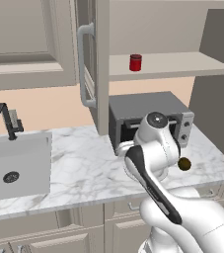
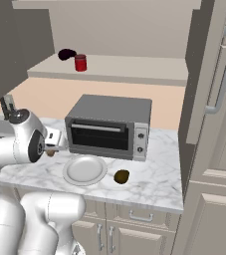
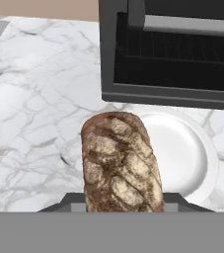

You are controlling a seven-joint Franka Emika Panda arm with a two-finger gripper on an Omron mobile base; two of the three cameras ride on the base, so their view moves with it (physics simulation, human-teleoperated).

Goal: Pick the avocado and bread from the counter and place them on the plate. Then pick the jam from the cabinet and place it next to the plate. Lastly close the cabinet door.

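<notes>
The brown oval bread point(image 3: 121, 160) sits upright between the fingertips of my gripper point(image 3: 124, 203), which is shut on it. It hangs over the white marble counter point(image 3: 29, 128), at the left rim of the white plate point(image 3: 187, 153). From the right base view, the gripper point(image 2: 53, 147) hovers left of the plate point(image 2: 84, 170). On the counter just right of the plate lies the dark green avocado point(image 2: 121, 176) point(image 1: 184, 164). The red jam point(image 1: 135, 63) point(image 2: 80, 63) stands on the cabinet shelf point(image 1: 172, 65). The cabinet door point(image 1: 101, 64) stands open, edge-on.
A grey toaster oven point(image 2: 109, 127) point(image 3: 172, 54) stands just behind the plate, under the shelf. A sink point(image 1: 15, 165) with a dark faucet point(image 1: 5, 121) lies far left. A dark object point(image 2: 66, 54) sits beside the jam. A tall cabinet point(image 2: 214, 124) bounds the counter's right end.
</notes>
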